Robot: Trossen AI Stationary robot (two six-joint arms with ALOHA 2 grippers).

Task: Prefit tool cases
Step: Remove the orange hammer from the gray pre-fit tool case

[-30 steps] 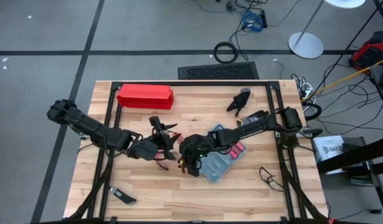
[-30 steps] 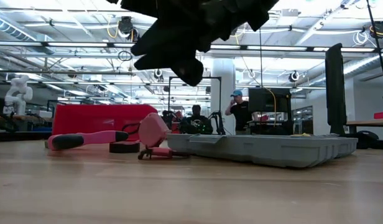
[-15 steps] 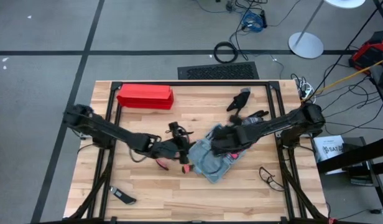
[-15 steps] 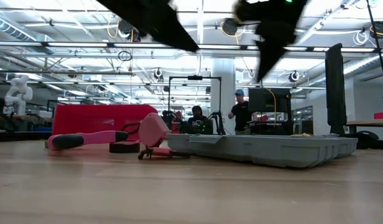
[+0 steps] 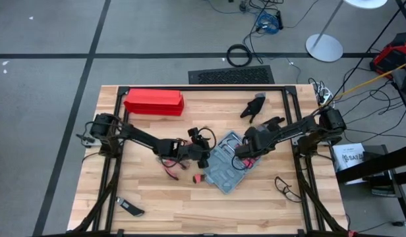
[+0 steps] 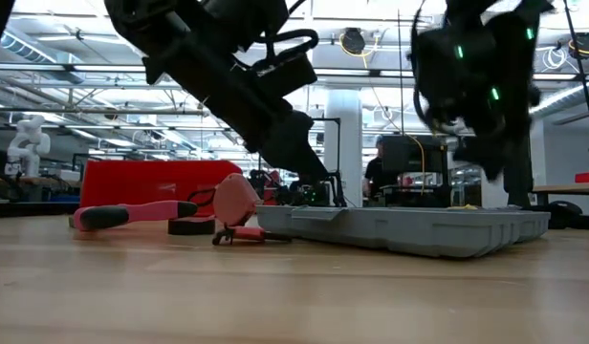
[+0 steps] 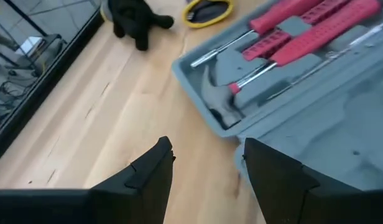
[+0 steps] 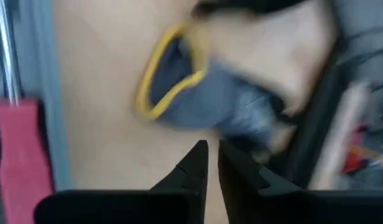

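High view: case [image 5: 224,170] lies diagonal between both arms; open left gripper [image 5: 206,155] at its edge, nearer; right gripper [image 5: 242,153] nearly closed, empty.

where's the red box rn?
High view: the red box lies at the table's far left edge, clear of both arms, with the open tool case well off toward the table's middle.

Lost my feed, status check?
Left tool open at the tool case edge. Right tool nearly shut, empty, over its far side. Case open, tools inside.
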